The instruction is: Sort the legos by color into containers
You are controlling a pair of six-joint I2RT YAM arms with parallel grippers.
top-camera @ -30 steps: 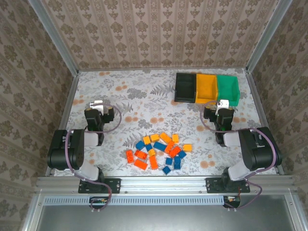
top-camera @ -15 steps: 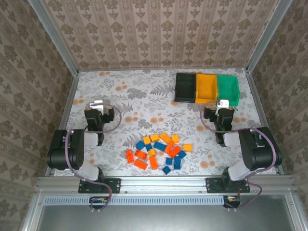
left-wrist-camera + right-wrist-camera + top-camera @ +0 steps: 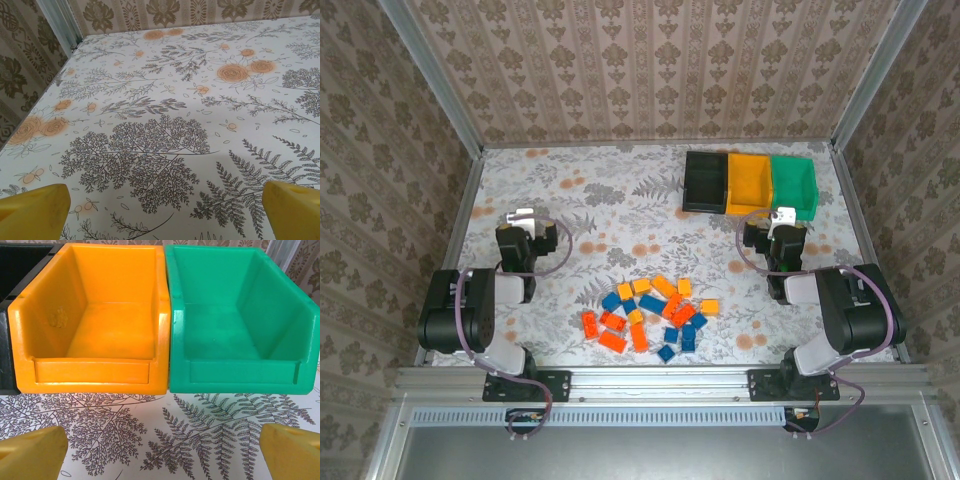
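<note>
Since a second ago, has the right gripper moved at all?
No. In the top view the right gripper sits at the same spot, just in front of the seam between the orange bin and green bin, jaws open.

legos (image 3: 648,312): yellow-orange, red-orange, blue | bins: black bin (image 3: 705,206), orange bin (image 3: 90,372), green bin (image 3: 240,372), all plain | table (image 3: 160,100): white, grey ferns, orange roses | walls (image 3: 640,70): beige damask in stripes | fingers (image 3: 35,210): yellow | arms (image 3: 460,310): black
</note>
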